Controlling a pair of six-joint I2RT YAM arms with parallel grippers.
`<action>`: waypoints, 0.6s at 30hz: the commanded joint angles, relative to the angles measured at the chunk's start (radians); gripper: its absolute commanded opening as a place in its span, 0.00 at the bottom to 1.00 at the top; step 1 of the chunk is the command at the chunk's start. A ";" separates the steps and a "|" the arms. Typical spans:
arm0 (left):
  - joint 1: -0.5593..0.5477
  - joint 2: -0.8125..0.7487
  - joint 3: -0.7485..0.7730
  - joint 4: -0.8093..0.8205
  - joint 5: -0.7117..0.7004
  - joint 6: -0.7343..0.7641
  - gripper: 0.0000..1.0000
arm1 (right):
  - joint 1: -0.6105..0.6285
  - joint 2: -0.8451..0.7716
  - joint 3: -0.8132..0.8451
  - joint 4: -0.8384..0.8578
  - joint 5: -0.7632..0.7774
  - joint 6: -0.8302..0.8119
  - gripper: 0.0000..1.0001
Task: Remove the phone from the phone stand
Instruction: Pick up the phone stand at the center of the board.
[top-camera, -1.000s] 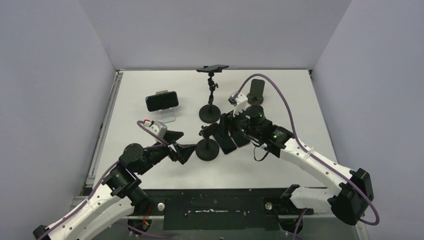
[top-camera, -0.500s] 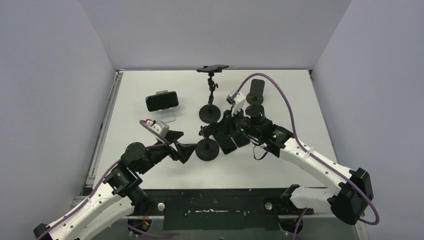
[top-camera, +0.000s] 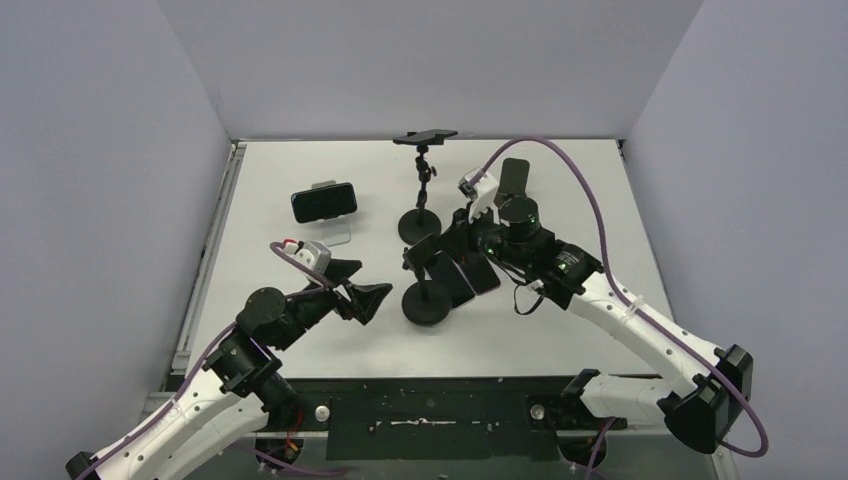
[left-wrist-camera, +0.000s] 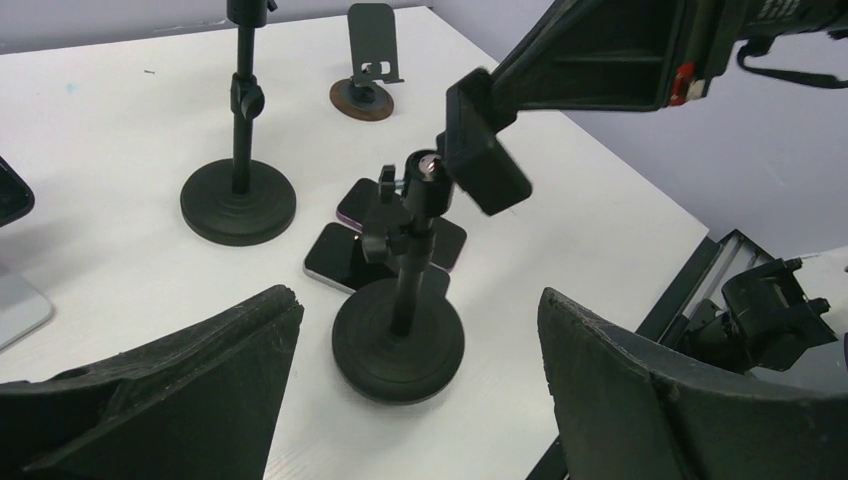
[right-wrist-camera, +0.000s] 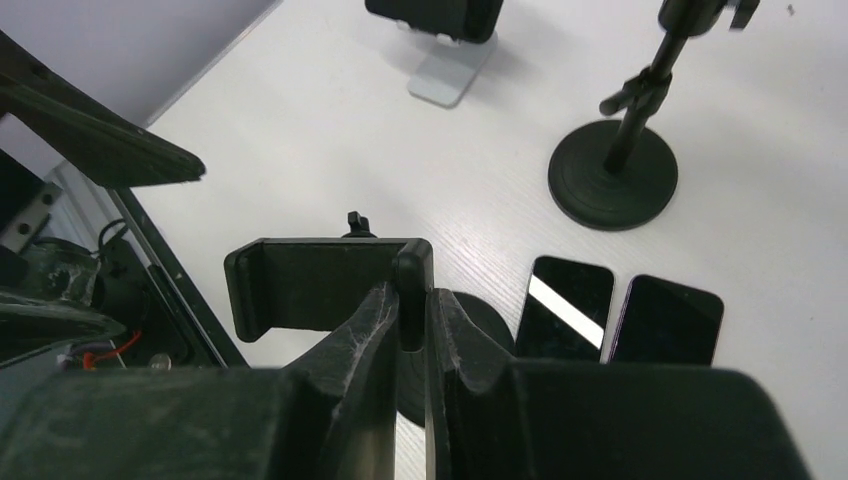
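My right gripper (right-wrist-camera: 413, 310) is shut on the rim of the black clamp (right-wrist-camera: 315, 285) atop the near round-base phone stand (top-camera: 427, 303). No phone shows in that clamp. Two dark phones (right-wrist-camera: 565, 308) (right-wrist-camera: 665, 320) lie flat on the table just behind the stand's base (left-wrist-camera: 398, 340). Another phone (top-camera: 324, 201) sits in a silver stand at the back left. One more phone (top-camera: 425, 136) rests on top of a tall pole stand. My left gripper (top-camera: 365, 285) is open, just left of the near stand and apart from it.
The tall stand's round base (top-camera: 420, 227) stands right behind the flat phones. A small folding stand (top-camera: 514, 178) with no phone is at the back right. The table's black front rail (top-camera: 430, 405) runs close to the near stand.
My right gripper has shut on the clamp of the near stand. The stand's base has shifted slightly toward the front right. The left gripper has barely moved.
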 joint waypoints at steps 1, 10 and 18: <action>0.006 -0.016 0.009 0.029 -0.034 0.014 0.86 | 0.006 -0.082 0.152 0.096 0.024 0.020 0.00; 0.006 -0.019 0.009 0.034 -0.032 0.011 0.86 | -0.032 -0.075 0.295 -0.011 0.315 -0.027 0.00; 0.006 -0.039 0.006 0.035 -0.029 0.003 0.86 | -0.274 -0.070 0.298 0.051 0.384 0.050 0.00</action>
